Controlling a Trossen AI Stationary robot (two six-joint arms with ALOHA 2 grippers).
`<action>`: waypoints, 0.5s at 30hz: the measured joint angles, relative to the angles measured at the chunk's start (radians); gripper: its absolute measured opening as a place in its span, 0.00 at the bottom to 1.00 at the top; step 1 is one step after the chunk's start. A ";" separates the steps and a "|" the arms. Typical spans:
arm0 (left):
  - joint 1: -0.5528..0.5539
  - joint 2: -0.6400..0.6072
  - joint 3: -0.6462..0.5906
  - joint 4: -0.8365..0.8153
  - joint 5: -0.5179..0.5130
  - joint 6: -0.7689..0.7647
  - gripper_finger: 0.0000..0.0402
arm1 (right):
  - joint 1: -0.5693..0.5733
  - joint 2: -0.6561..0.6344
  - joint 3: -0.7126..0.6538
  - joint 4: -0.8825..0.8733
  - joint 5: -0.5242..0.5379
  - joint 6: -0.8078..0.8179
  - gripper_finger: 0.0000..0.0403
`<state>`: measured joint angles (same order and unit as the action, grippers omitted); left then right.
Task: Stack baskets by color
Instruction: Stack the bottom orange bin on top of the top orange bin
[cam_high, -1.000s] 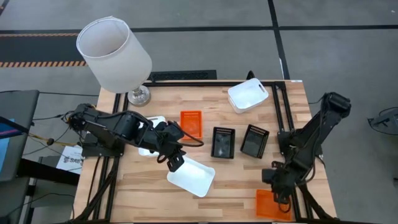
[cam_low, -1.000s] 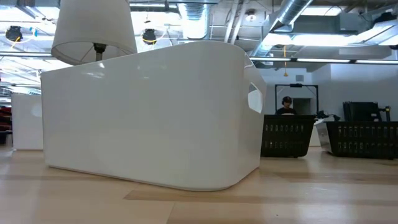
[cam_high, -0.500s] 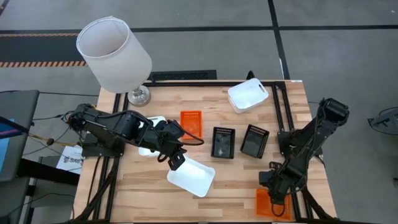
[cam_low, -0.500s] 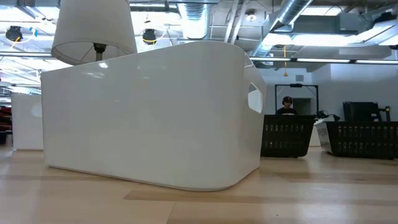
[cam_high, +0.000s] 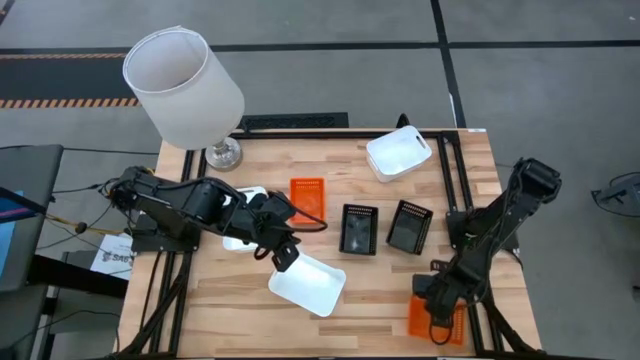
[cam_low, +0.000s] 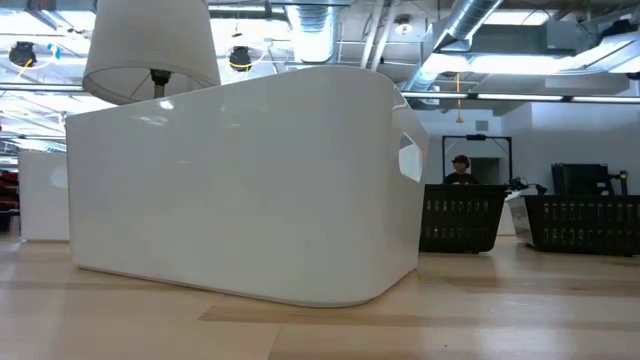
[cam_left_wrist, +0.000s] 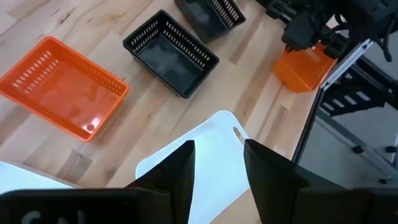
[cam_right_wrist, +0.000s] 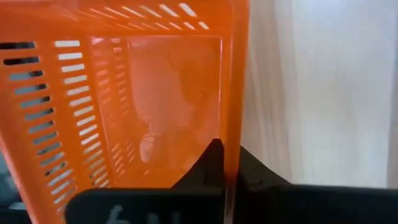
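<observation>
The right gripper (cam_right_wrist: 225, 163) is pinching the orange basket's (cam_right_wrist: 124, 93) wall between nearly closed fingers, while the left gripper (cam_left_wrist: 217, 163) is hovering part open and empty high above the white basket.

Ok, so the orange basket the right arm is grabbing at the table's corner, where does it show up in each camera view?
High view: orange basket at the table's near right corner, under the right gripper.
Low view: not in it; a white basket fills the picture.
Left wrist view: far off by the table edge, below the right arm.
Right wrist view: fills the picture, one wall pinched between the fingers.
Shared landmark: the two black baskets beside it.
</observation>
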<state>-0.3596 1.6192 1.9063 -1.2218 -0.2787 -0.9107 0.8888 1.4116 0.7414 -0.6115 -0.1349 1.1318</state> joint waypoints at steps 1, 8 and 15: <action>0.000 -0.002 -0.001 0.000 0.001 -0.008 0.31 | -0.015 -0.018 0.000 0.001 0.000 -0.004 0.03; 0.000 -0.049 -0.001 -0.023 -0.069 -0.036 0.31 | -0.207 -0.219 0.078 -0.069 0.042 -0.128 0.02; 0.007 -0.082 -0.001 -0.032 -0.168 -0.037 0.31 | -0.548 -0.378 0.240 -0.103 0.384 -0.380 0.02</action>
<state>-0.3529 1.5368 1.9057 -1.2540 -0.4470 -0.9481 0.3405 1.0334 0.9815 -0.7147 0.2494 0.7519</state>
